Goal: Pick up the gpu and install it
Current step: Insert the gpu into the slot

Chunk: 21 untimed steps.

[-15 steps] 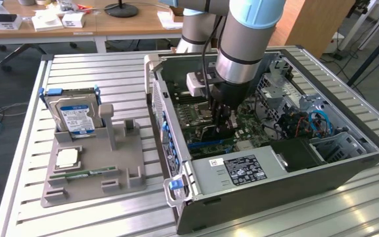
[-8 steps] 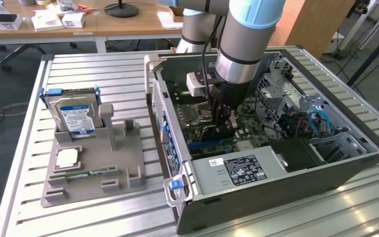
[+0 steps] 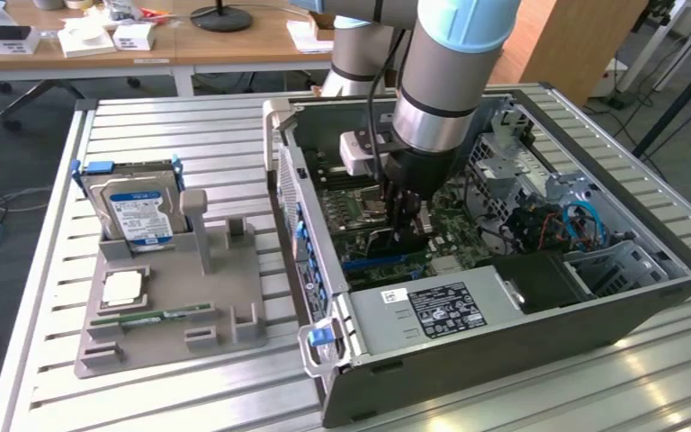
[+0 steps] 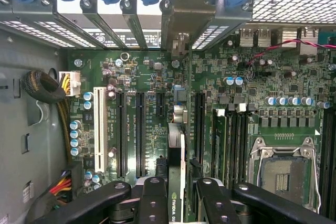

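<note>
Claw (image 4: 176, 203) clamped on the gpu (image 4: 176, 148) — picked up, held edge-on over the motherboard (image 4: 142, 77) inside the case (image 3: 502, 360) — apparently not yet seated.

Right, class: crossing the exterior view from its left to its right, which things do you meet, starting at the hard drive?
Hard drive → blue slot clips on the computer case's edge → gripper holding the gpu → blue cables.
</note>
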Available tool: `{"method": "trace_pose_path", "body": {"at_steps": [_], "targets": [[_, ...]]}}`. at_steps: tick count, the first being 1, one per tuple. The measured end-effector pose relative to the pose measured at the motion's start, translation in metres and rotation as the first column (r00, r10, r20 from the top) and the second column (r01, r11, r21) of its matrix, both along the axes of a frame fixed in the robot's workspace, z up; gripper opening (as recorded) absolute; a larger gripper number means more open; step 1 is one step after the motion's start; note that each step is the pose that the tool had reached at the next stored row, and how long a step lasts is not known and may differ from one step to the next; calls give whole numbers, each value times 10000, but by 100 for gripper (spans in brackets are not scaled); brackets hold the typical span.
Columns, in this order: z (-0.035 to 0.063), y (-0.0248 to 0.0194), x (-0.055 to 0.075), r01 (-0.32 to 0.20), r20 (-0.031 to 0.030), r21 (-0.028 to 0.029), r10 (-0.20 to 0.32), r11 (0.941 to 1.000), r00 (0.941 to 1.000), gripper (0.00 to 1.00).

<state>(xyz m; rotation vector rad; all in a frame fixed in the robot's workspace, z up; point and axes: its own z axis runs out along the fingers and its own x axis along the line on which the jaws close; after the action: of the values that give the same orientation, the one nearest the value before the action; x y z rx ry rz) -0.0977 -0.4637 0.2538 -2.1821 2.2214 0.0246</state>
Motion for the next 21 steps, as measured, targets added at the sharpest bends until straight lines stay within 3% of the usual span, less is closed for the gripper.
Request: {"method": "trace_pose_path", "body": {"at_steps": [21], "targets": [[-7, 12, 0, 49, 1, 2, -49, 10000, 10000, 26]]}}
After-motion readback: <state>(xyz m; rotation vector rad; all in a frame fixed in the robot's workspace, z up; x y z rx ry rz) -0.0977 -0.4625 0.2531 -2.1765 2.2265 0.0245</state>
